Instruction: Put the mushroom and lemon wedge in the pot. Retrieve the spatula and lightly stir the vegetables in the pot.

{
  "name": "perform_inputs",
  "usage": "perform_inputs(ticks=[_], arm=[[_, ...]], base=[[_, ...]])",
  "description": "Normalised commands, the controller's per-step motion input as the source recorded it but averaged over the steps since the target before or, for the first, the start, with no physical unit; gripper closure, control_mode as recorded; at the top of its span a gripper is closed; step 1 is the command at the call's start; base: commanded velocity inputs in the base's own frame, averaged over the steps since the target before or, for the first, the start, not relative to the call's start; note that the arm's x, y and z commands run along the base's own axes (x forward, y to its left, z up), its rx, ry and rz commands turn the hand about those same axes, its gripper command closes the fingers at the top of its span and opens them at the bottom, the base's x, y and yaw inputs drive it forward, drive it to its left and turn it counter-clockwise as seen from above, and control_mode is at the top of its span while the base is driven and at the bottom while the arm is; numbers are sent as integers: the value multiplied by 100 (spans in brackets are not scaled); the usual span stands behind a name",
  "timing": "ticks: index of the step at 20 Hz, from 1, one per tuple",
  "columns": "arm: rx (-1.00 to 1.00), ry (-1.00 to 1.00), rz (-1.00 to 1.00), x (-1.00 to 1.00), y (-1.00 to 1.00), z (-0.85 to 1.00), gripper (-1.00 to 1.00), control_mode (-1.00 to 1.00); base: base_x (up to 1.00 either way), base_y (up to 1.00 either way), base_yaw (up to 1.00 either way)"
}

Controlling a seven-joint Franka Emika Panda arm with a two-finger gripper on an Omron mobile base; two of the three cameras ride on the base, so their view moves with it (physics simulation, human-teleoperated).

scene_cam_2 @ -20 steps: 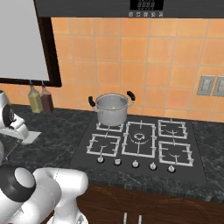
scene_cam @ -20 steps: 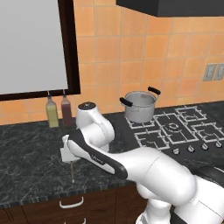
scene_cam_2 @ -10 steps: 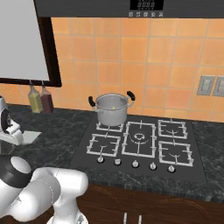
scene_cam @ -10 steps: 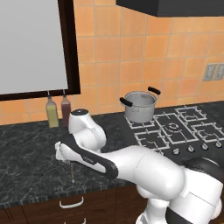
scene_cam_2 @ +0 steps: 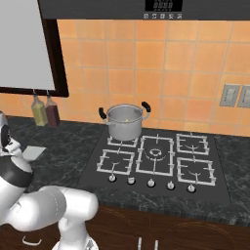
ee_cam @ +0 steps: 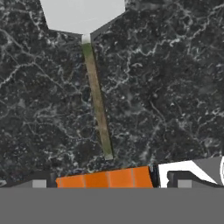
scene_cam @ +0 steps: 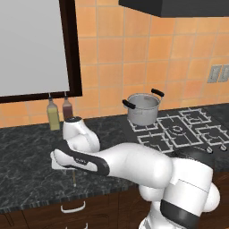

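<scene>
Black marbled stone makes up the desk point(ee_cam: 166, 87), and on it we see the spatula point(ee_cam: 94, 87) lying flat: its light-grey blade is at the top of the hand view, with the thin tan handle running down from it toward the camera. Our hand looks straight down on the spatula from above and holds nothing; its fingers stand spread wide, though the fingertips are hard to pick out at the bottom edge of that view.

From the left base view, the arm point(scene_cam: 134, 163) reaches out low and to the left over the desk, and the spatula's handle end point(scene_cam: 74, 179) pokes out from beneath the forearm near the desk's front edge. From the right base view, a corner of the grey blade point(scene_cam_2: 33, 153) shows on the desk at far left, beside the arm.

We find the pot point(scene_cam: 143, 108) well to the right, on the far left burner of the hob point(scene_cam: 183, 129), upright, its two black handles sticking out to the sides. In the right base view something small and yellow shows inside the pot point(scene_cam_2: 124, 122); we cannot tell more of its contents. Two bottles point(scene_cam: 59, 113) stand against the tiled wall, far left of the pot.
</scene>
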Motion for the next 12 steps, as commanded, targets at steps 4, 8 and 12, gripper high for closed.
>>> perform_inputs(ticks=[4, 8, 12], arm=[[0, 3, 0, 4, 4, -27, -100, -100], [0, 1, 0, 12, 0, -26, -100, -100], [-1, 0, 0, 1, 0, -16, -100, -100]], base=[[0, 0, 0], [0, 0, 0], [0, 0, 0]])
